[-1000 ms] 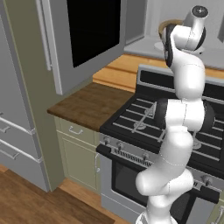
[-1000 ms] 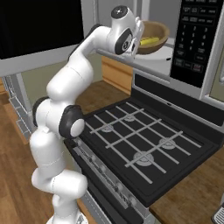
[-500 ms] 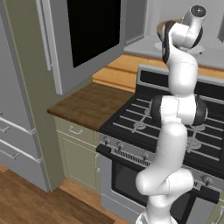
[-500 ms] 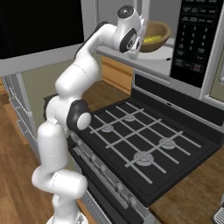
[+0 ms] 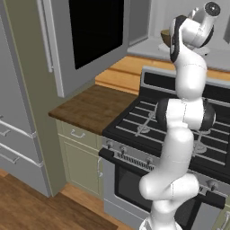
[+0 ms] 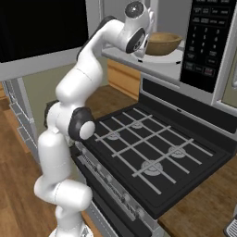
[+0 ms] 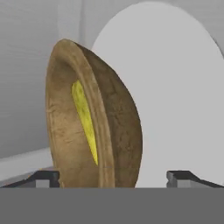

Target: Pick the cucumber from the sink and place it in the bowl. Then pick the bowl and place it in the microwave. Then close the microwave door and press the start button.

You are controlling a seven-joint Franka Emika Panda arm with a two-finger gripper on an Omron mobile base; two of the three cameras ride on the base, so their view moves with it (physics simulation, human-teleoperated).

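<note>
Cucumber (image 7: 85, 124) lies in the bowl (image 6: 161, 43), which sits on the white turntable (image 6: 167, 56) inside the microwave (image 6: 210, 44). The gripper (image 7: 113, 177) stands open, holding nothing. Closing the microwave door (image 5: 92, 33) and pressing start remain.

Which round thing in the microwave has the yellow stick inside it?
The brown wooden bowl holds the yellow cucumber. The other round thing, the flat white turntable, carries the bowl.

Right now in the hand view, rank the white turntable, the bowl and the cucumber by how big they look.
1. The turntable looks largest, though the bowl hides part of it.
2. The bowl comes next; it sits nearer the camera, so the gap may be understated.
3. The cucumber is smallest, a yellow strip inside the bowl.
</note>
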